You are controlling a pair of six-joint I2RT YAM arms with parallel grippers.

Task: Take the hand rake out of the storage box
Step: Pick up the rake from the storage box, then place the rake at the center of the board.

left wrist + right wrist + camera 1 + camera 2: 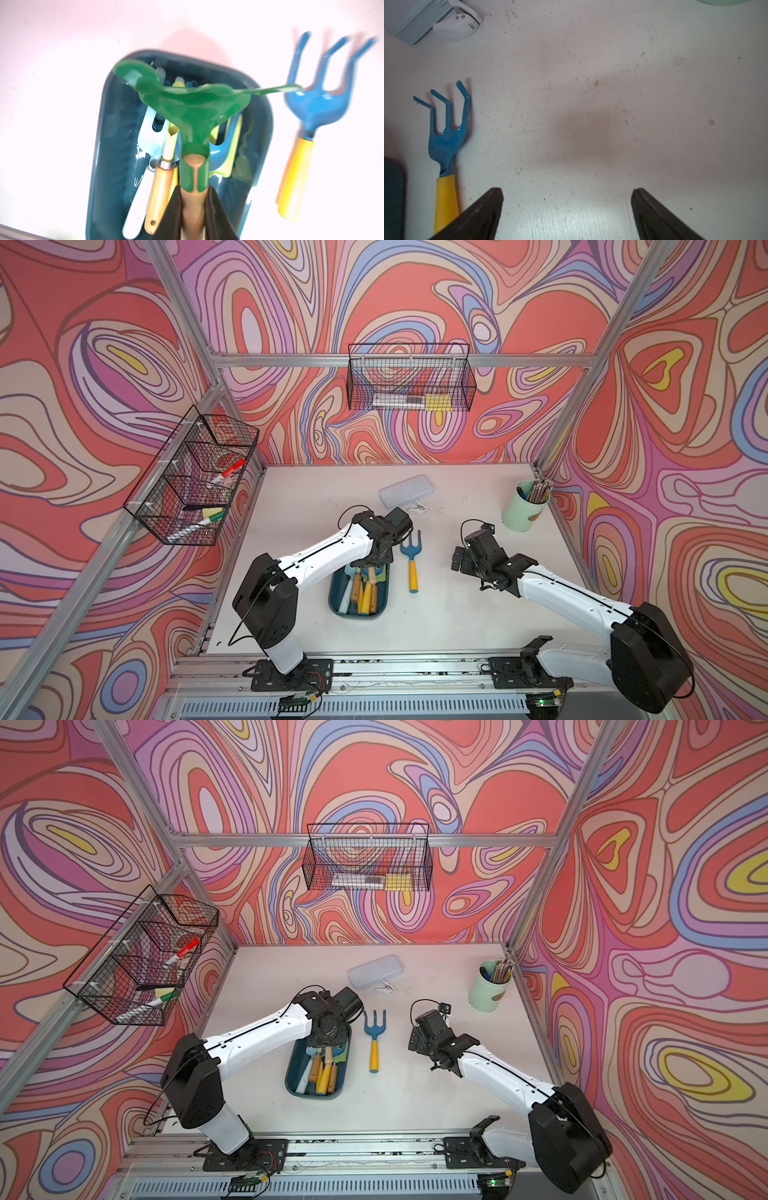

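Note:
The dark teal storage box (337, 608) (292, 1081) (108, 128) sits on the white table in front of the left arm. Several hand tools with wooden, yellow and white handles lie in it. My left gripper (194, 188) (371, 562) hangs over the box's far end, shut on the wooden handle of a green hand rake (193, 108). The rake's head is above the other tools. My right gripper (566, 191) (459, 560) is open and holds nothing, low over bare table to the right.
A blue three-pronged fork with a yellow handle (411, 560) (446, 133) lies just right of the box. Farther back are a pale grey case (407, 493), a small white object (417, 509) and a green cup of pencils (525, 510). Black wire baskets (409, 379) (191, 477) hang on the frame.

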